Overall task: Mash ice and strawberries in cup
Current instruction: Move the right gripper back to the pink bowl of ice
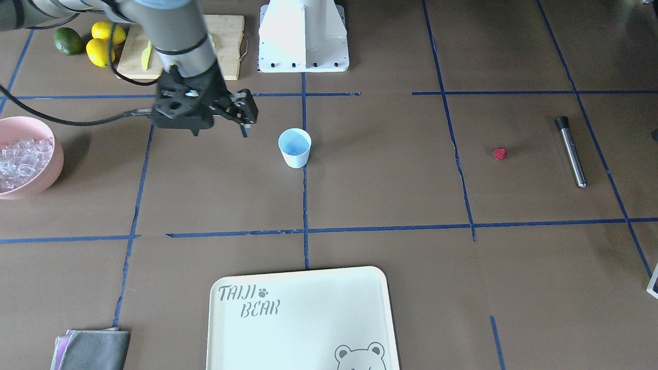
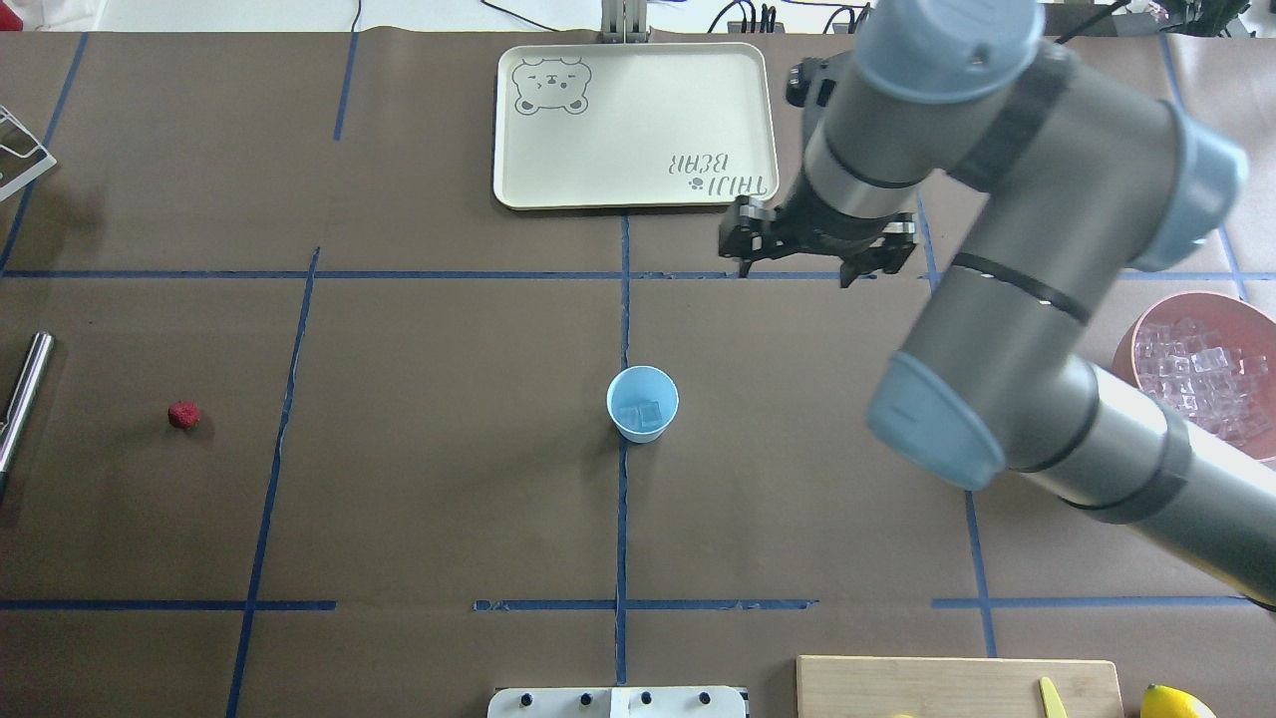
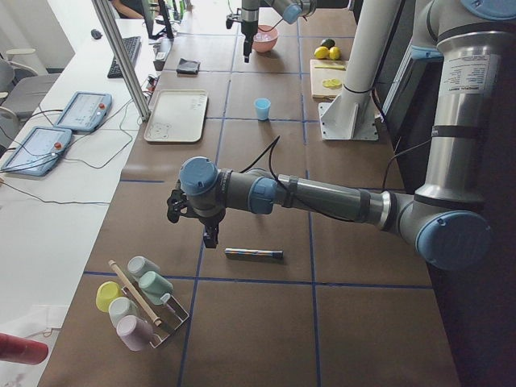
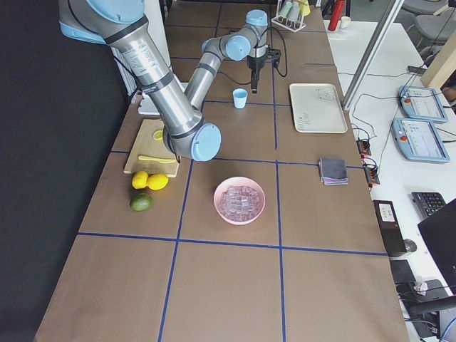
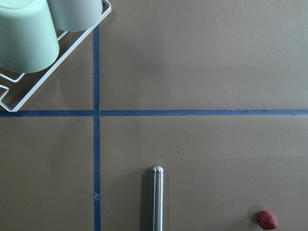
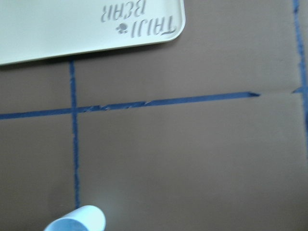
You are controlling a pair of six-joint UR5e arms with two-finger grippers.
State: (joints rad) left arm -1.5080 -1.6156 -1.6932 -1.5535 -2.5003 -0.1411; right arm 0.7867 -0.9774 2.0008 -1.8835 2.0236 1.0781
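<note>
The pale blue cup stands upright mid-table; the overhead view shows two ice cubes inside it. More ice fills a pink bowl. The red strawberry lies alone on the table, also in the left wrist view. My right gripper hangs above the table beside the cup, jaws apart and empty. My left gripper hovers near the steel muddler; I cannot tell whether it is open or shut.
The steel muddler lies near the strawberry. A cream tray sits at the operators' edge, with a grey cloth beside it. A cutting board, lemons and an avocado are by the robot base. A cup rack stands at the left end.
</note>
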